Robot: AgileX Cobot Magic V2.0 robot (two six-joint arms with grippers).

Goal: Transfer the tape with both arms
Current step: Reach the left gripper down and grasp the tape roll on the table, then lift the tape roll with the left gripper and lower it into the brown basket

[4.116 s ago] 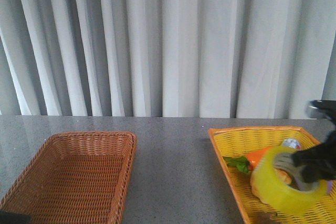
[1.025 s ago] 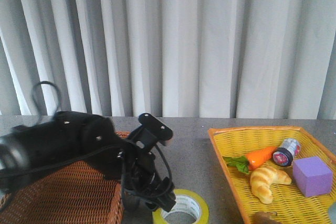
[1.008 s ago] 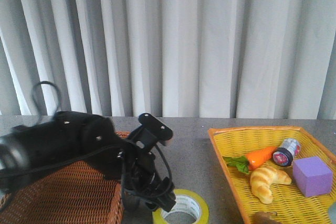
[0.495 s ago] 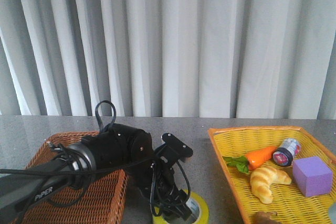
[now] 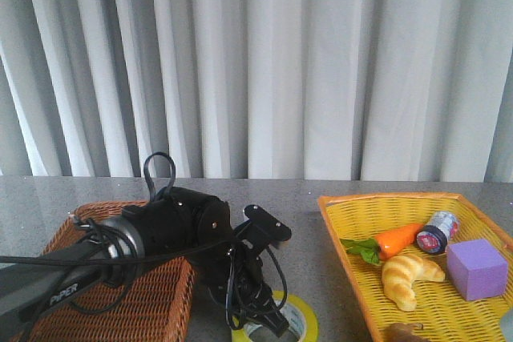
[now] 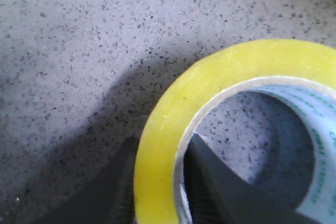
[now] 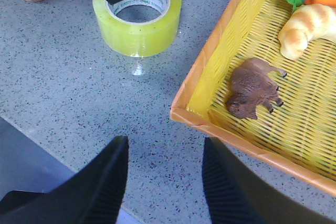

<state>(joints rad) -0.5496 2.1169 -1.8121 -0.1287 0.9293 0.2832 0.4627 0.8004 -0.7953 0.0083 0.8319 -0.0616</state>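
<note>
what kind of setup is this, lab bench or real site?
Most likely a staged lab tabletop: a plain grey speckled table against a white curtain, with toy props, a carrot and a croissant, in a yellow basket.

Lighting is soft, even daylight through the curtain [image 5: 256, 70]. The left gripper casts a dark shadow on the table [image 6: 105, 35]. Close-range focus is slightly soft.

Glossy translucent tape [image 7: 137, 15], speckled stone-look table [image 7: 68, 98], woven wicker basket [image 5: 96, 294]
</note>
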